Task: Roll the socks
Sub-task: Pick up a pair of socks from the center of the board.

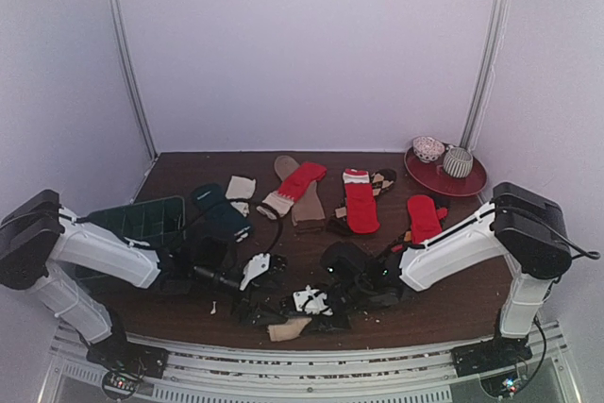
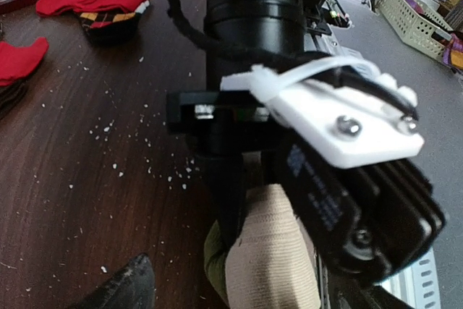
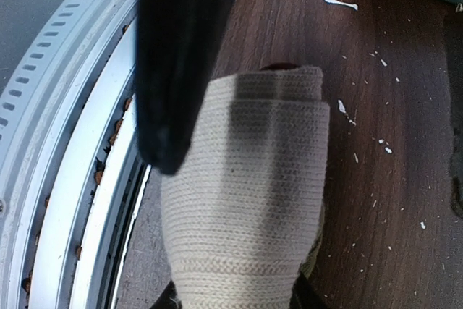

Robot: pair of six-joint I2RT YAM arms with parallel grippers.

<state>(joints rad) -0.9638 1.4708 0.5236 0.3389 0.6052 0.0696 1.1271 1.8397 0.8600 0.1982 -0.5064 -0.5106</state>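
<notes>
A rolled tan sock lies at the table's near edge, an olive layer showing under it. My right gripper is shut on the tan roll, which fills the space between its jaws. My left gripper is open around the same roll. One of its fingers stands clear to the left, over bare wood. A black finger reaches over the roll's far end. Both grippers, left and right, meet over the sock.
Loose socks lie further back: red ones, a dark teal one, a cream one. A green gridded tray sits at the left and a red plate at the back right. A metal rail runs along the table's edge.
</notes>
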